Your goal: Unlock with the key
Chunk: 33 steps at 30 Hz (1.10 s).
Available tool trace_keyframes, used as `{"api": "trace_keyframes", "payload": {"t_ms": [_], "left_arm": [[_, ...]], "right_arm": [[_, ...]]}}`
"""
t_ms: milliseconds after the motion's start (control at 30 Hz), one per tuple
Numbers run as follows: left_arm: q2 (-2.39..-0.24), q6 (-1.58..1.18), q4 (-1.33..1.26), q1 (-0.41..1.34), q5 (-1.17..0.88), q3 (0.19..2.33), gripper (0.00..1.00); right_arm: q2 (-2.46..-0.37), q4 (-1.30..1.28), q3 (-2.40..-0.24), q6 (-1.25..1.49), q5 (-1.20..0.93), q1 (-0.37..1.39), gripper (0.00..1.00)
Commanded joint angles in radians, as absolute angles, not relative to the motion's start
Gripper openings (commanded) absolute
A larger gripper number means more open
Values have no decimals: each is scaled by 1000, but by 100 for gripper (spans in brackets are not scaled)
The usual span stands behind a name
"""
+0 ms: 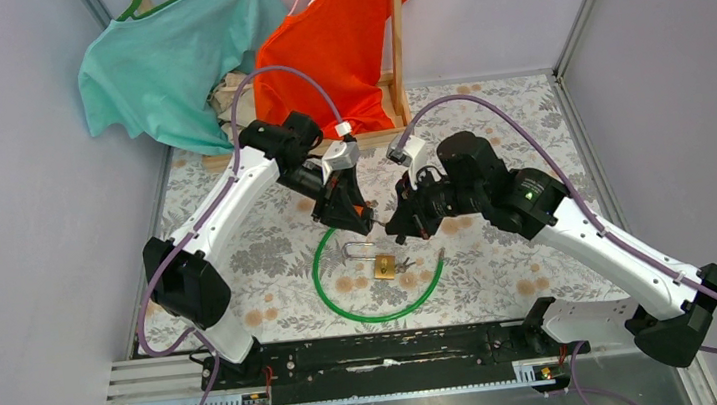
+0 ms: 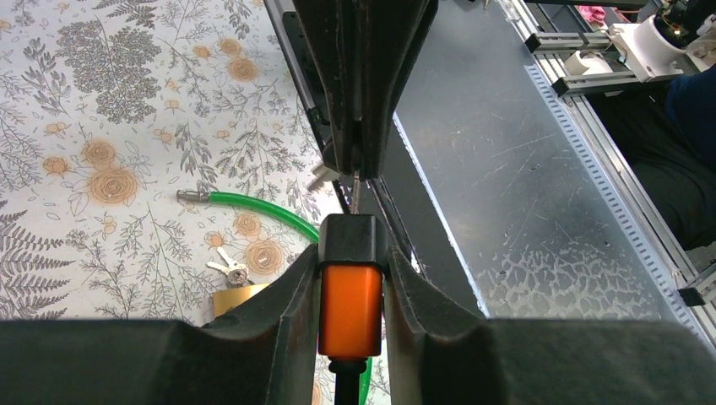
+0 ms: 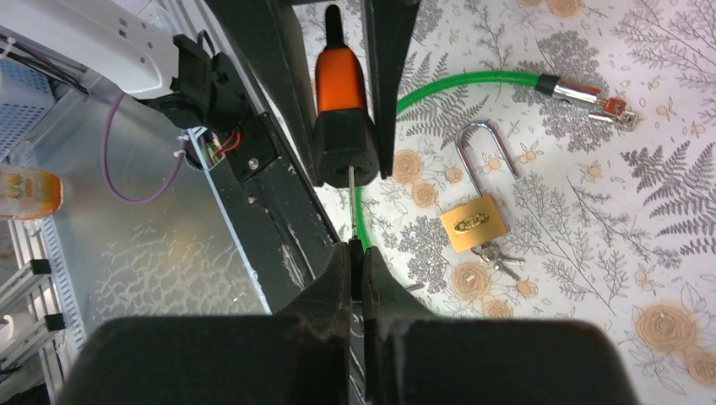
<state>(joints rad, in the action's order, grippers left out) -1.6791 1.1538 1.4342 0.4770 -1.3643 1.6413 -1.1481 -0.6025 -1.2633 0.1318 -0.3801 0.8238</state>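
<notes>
A brass padlock (image 1: 384,266) lies on the floral cloth inside a green cable loop (image 1: 376,313), with a small bunch of keys (image 1: 404,265) at its base. It also shows in the right wrist view (image 3: 474,224) with the keys (image 3: 498,261). My left gripper (image 2: 353,253) is shut on an orange and black handle (image 2: 350,308) with a thin metal shaft. My right gripper (image 3: 356,253) is shut on the tip of that shaft (image 3: 352,202). Both grippers (image 1: 368,220) (image 1: 399,223) meet above and behind the padlock.
The green cable's metal end (image 3: 583,93) lies apart from the padlock. A teal shirt (image 1: 178,51) and an orange shirt (image 1: 337,34) hang on a wooden rack at the back. A black rail (image 1: 380,351) and a metal tray run along the near edge.
</notes>
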Motion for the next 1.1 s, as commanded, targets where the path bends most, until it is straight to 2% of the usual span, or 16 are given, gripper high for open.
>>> {"api": "trace_keyframes", "payload": {"t_ms": [0, 1067], "left_arm": [[-1680, 1147, 1450, 480, -1412, 1671, 1], [-1661, 1122, 1450, 478, -1421, 1687, 1]], "right_arm": [[-1130, -525, -1281, 138, -422, 831, 0], [-1108, -586, -1238, 116, -349, 831, 0]]}}
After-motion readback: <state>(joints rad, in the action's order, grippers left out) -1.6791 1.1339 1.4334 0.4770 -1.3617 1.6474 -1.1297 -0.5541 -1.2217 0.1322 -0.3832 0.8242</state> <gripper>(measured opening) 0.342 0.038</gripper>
